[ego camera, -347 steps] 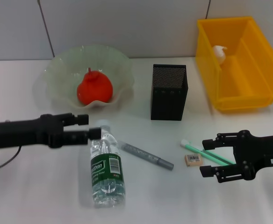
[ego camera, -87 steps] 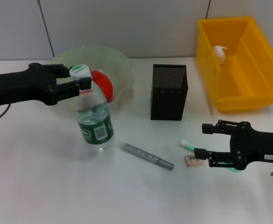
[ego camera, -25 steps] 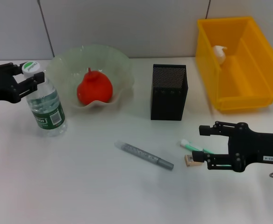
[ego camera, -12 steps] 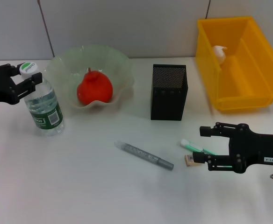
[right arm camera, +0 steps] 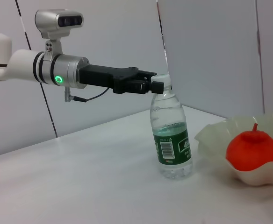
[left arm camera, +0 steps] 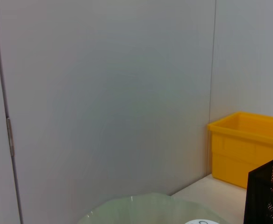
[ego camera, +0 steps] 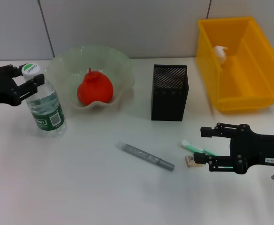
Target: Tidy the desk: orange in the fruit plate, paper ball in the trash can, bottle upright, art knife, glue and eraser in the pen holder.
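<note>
The bottle [ego camera: 46,111] stands on its base at the left of the desk, leaning slightly, and shows again in the right wrist view [right arm camera: 171,136]. My left gripper [ego camera: 24,78] is shut on its neck just under the cap. The orange [ego camera: 95,87] lies in the fruit plate [ego camera: 122,65]. The paper ball [ego camera: 220,52] sits in the trash can [ego camera: 263,56]. The pen holder [ego camera: 170,93] stands mid-desk. In front of it lie a grey art knife [ego camera: 146,156], a green glue stick [ego camera: 192,147] and the eraser [ego camera: 190,161]. My right gripper [ego camera: 200,146] is open, with the glue and eraser below its fingers.
A grey panelled wall runs behind the desk. The fruit plate's rim [left arm camera: 150,205], the trash can [left arm camera: 248,144] and the pen holder [left arm camera: 267,191] show in the left wrist view. White desk surface [ego camera: 80,187] stretches along the front.
The bottle and my left gripper have barely shifted over the last second. The right gripper holds the same spot over the glue and eraser.
</note>
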`<state>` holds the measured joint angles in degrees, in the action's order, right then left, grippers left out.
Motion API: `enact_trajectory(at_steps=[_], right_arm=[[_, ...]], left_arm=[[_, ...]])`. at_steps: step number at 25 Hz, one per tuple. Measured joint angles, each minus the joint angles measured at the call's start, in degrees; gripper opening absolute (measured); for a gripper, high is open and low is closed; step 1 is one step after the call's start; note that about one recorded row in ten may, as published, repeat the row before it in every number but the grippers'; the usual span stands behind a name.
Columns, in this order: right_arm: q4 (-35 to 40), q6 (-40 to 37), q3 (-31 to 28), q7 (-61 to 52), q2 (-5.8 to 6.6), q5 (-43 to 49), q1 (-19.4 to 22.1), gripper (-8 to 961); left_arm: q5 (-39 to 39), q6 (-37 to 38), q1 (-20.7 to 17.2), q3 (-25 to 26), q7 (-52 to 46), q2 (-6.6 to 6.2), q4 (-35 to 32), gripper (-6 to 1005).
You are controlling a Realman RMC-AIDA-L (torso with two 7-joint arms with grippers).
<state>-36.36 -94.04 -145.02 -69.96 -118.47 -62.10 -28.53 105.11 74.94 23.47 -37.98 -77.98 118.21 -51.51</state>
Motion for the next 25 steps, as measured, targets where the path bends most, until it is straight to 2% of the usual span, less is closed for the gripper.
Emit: enact_trajectory(at_steps=[9,16,17,20,22,24,25], right_arm=[[-0.03,0.00,0.00,-0.11,0.04,-0.05,-0.20,758],[0.05,0.00,0.00,-0.15,0.07,-0.05,-0.29,758],[0.06,0.00,0.00,-0.21,0.08,-0.05,-0.30,758],[0.08,0.01,-0.04,-0.25,0.09,-0.16,-0.31,758],[0.11,0.01,-0.11,-0.25,0.09,-0.23,-0.30,758],[0.11,0.01,-0.24,-0.26,0.09,-0.28,-0.30,757],[0.11,0.01,-0.24,-0.26,0.09,-0.28,-0.30,757]], left_arm=[[-1.07,1.05,0.00,-0.10,2.22,0.10,-0.01,453],[-1.12,1.72,0.00,0.10,2.73,0.01,-0.03,639],[-1.48,1.93,-0.06,0.37,2.64,-0.10,-0.28,693],[-3.62,4.14,-0.43,1.30,1.97,-1.03,-0.35,857],[-5.43,7.22,-0.62,2.01,0.63,-2.18,0.17,862],[-7.32,11.68,-0.65,2.51,-2.17,-3.90,1.09,864],[-7.32,11.68,-0.65,2.51,-2.17,-3.90,1.09,864]])
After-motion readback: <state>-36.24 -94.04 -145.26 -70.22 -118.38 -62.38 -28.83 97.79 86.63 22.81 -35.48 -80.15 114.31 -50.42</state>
